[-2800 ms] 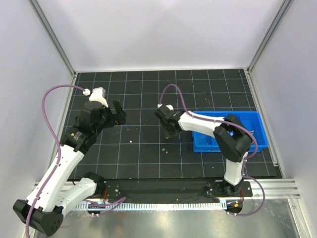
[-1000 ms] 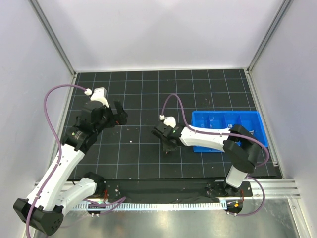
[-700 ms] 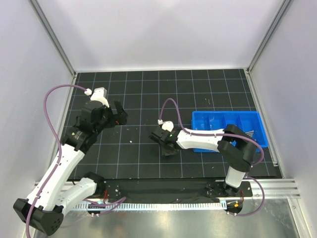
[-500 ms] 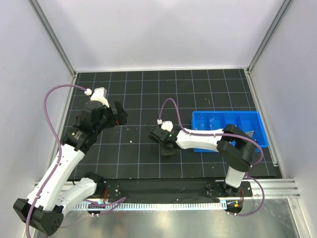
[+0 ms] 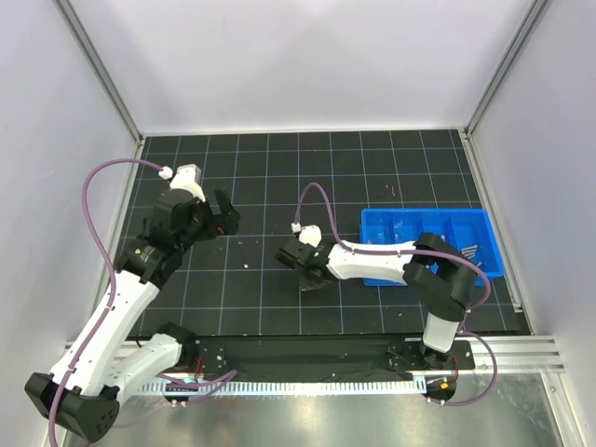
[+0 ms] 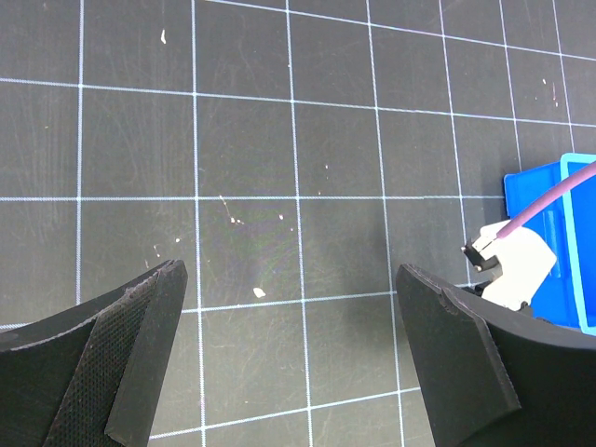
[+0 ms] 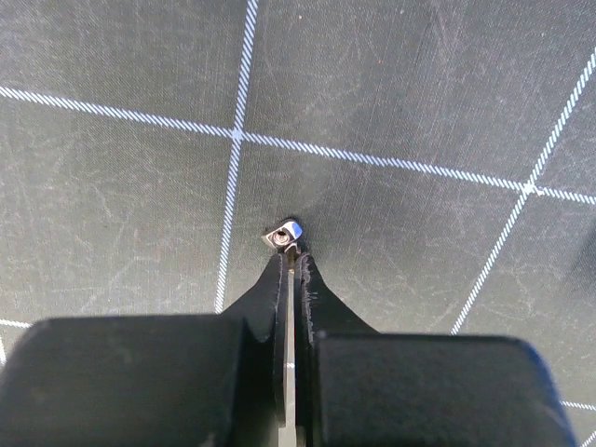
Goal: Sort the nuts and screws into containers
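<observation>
A small squarish silver nut [image 7: 284, 232] lies on the black grid mat, right at the tips of my right gripper [image 7: 291, 251]. The fingers are pressed almost together and pinch its near corner. In the top view the right gripper [image 5: 312, 282] is low on the mat, left of the blue three-compartment tray [image 5: 424, 214]. Thin grey screws [image 5: 470, 250] lie in the tray's right compartment. My left gripper [image 6: 291, 275] is wide open and empty above the mat, at the left in the top view [image 5: 223, 216]. A pale bit [image 6: 259, 293] lies below it.
More tiny pale bits [image 5: 245, 264] are scattered on the mat between the two arms. The tray's corner [image 6: 521, 191] and the right arm's white wrist part [image 6: 512, 265] show at the right of the left wrist view. Metal frame posts and white walls border the mat.
The right arm has swung its gripper left and down to the mat, away from the tray, stretching out low. The left arm has hardly moved.
</observation>
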Action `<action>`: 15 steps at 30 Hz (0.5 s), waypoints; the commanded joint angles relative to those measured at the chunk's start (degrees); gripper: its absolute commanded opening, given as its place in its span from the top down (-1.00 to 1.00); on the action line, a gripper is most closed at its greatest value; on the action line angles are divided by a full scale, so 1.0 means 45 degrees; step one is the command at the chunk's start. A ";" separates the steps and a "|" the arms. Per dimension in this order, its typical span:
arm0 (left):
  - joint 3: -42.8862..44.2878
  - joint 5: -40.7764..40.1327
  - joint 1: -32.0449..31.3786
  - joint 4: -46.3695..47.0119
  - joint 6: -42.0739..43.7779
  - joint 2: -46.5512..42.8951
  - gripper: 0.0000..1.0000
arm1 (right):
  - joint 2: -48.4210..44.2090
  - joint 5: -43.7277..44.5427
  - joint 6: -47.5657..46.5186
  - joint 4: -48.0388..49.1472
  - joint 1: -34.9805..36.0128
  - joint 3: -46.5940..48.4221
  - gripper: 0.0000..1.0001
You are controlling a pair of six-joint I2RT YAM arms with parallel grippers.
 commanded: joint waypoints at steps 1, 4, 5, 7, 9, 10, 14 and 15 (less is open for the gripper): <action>0.0106 0.0213 -0.0044 0.0450 -0.0014 -0.0133 -0.99 | 0.0553 0.0531 0.0038 0.0100 0.0000 -0.0167 0.98; 0.0068 0.0369 -0.0044 0.0490 -0.0034 -0.0036 -0.99 | -0.0090 0.0979 -0.0078 -0.0192 0.0000 -0.0148 0.98; 0.0067 0.0428 -0.0044 0.0490 -0.0034 0.0004 -0.99 | -0.0343 0.1136 -0.0157 -0.0329 -0.0019 -0.0071 0.98; 0.0067 0.0564 -0.0043 0.0490 -0.0054 0.0082 -0.99 | -0.1277 0.1799 -0.0371 -0.0875 -0.0097 0.0203 0.98; 0.0087 0.0604 -0.0044 0.0490 -0.0054 0.0121 -0.99 | -0.1944 0.2461 -0.0879 -0.1111 -0.0330 0.0379 0.98; 0.0106 0.0643 -0.0044 0.0490 -0.0073 0.0121 -1.00 | -0.2547 0.2601 -0.1015 -0.1034 -0.0815 0.0341 0.98; 0.0048 0.0604 -0.0044 0.0529 -0.0093 0.0082 -0.99 | -0.3839 0.2621 -0.1465 -0.1266 -0.2960 0.0087 0.98; 0.0067 0.0585 -0.0044 0.0529 -0.0093 0.0101 -0.99 | -0.4171 0.2622 -0.1582 -0.1325 -0.3316 -0.0126 0.98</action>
